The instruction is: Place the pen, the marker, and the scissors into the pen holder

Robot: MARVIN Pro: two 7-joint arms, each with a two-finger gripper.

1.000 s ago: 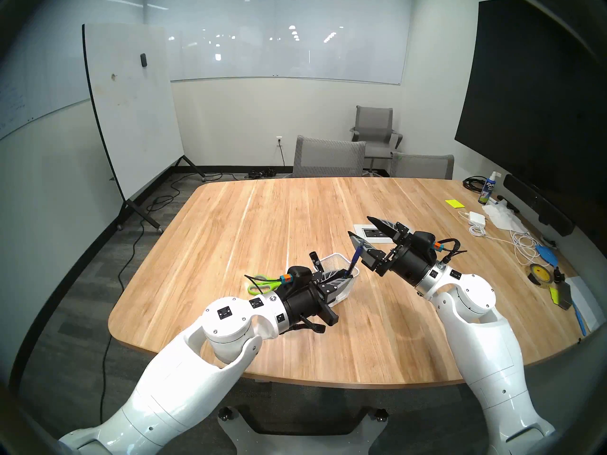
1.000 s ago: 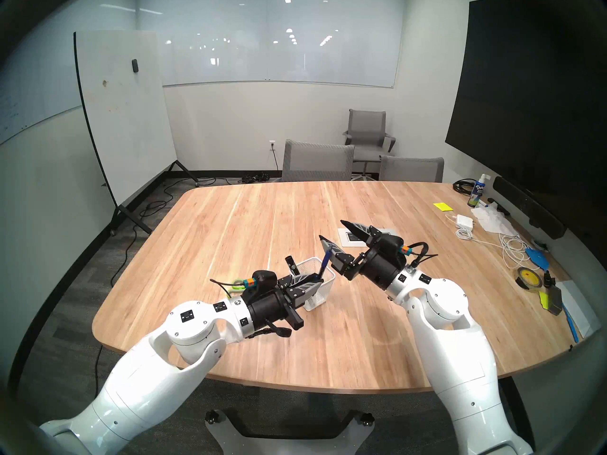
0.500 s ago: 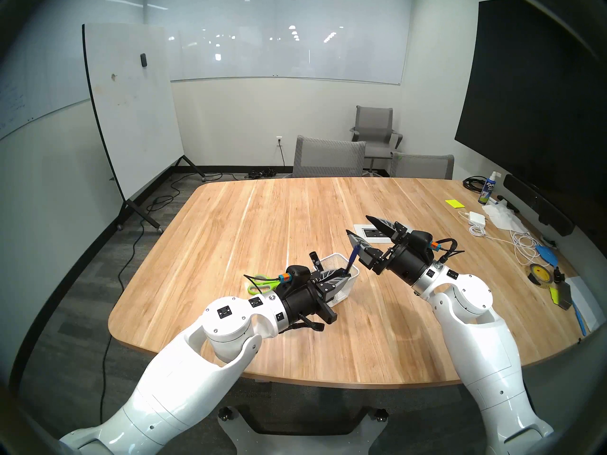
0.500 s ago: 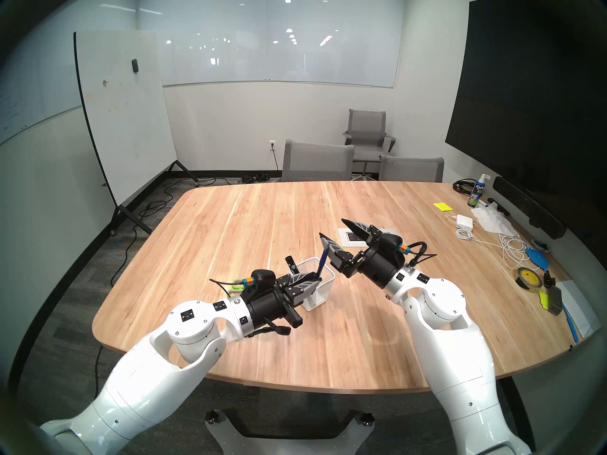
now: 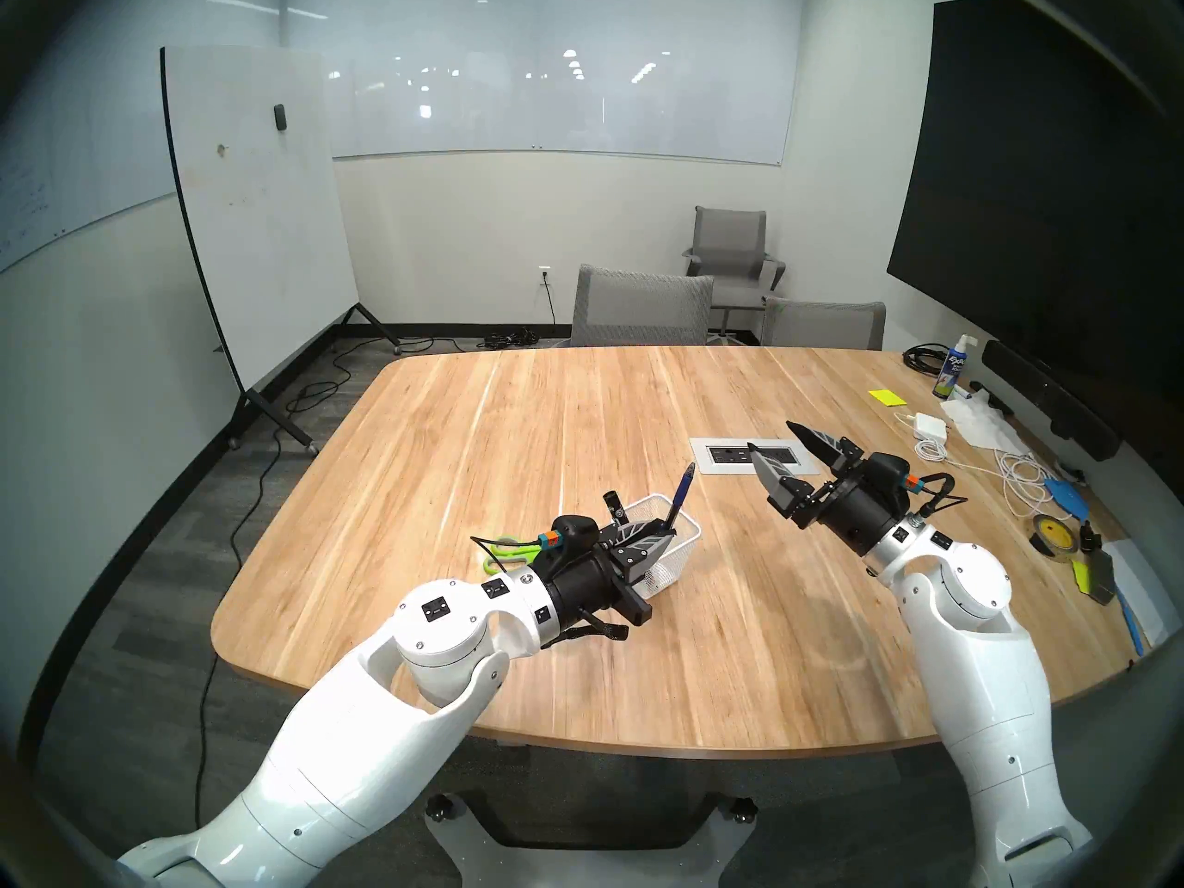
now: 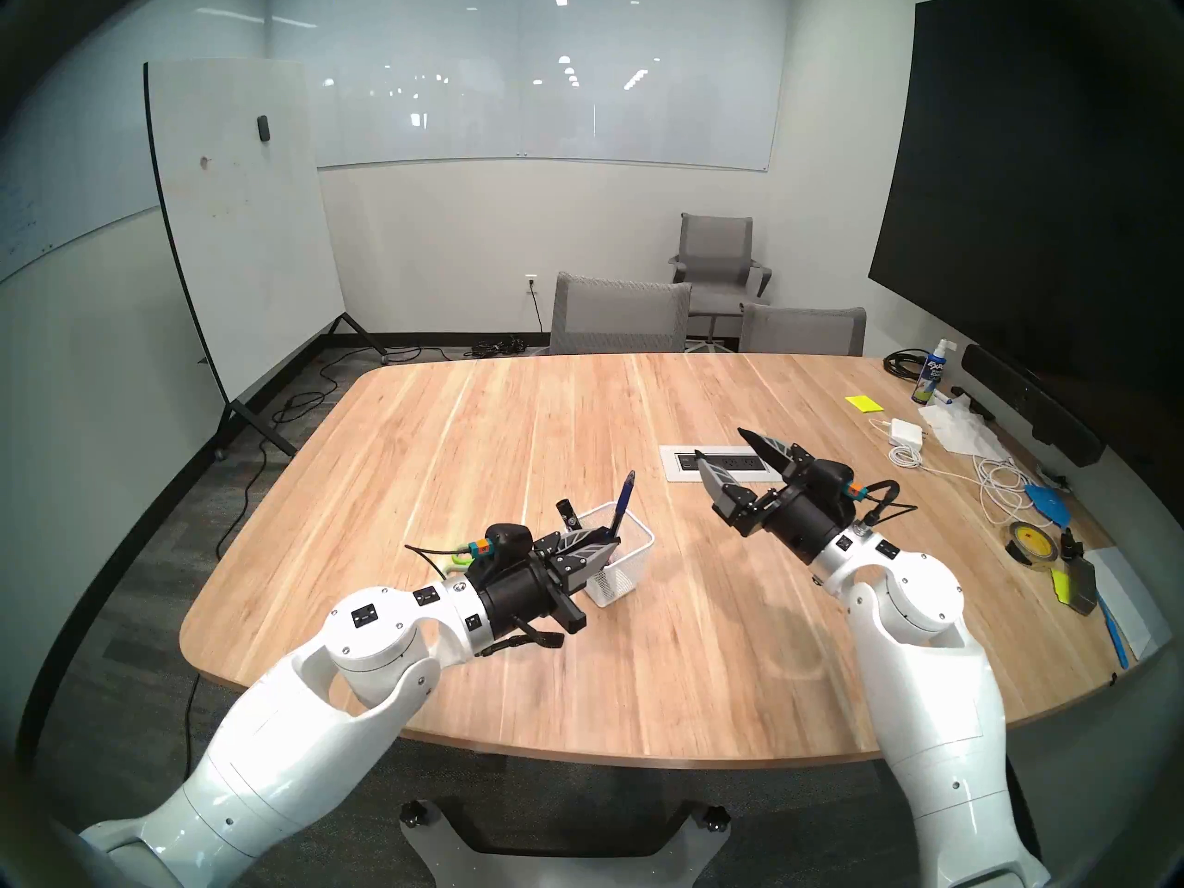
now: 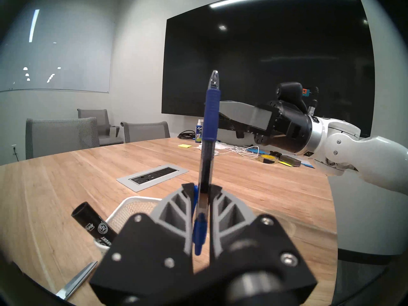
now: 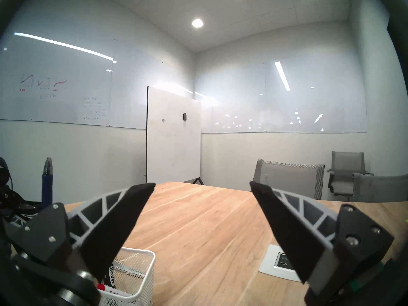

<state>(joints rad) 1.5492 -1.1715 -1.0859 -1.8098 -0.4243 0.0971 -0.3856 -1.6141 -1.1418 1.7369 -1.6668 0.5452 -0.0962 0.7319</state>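
My left gripper is clamped on the pen, squeezing the clear lower barrel between both fingers; in the left wrist view the pen stands nearly upright, its blue grip sleeve and clear tip high above the fingertips and its blue clicker end hanging below them. In the head views that lower end sits over the open mouth of the pen holder, the white mesh cup standing on the wooden table, and I cannot tell whether the pen's end touches the mesh. A thick black marker leans out of the holder's far left corner, and the right wrist view shows a white red-capped marker lying inside the cup too. The scissors lie flat on the table behind my left wrist, only their lime-green loops showing in the head view, with a blade tip visible at the bottom of the left wrist view. My right gripper hangs in the air well apart from the holder, over the table's power outlet panel, its fingers spread wide with nothing between them
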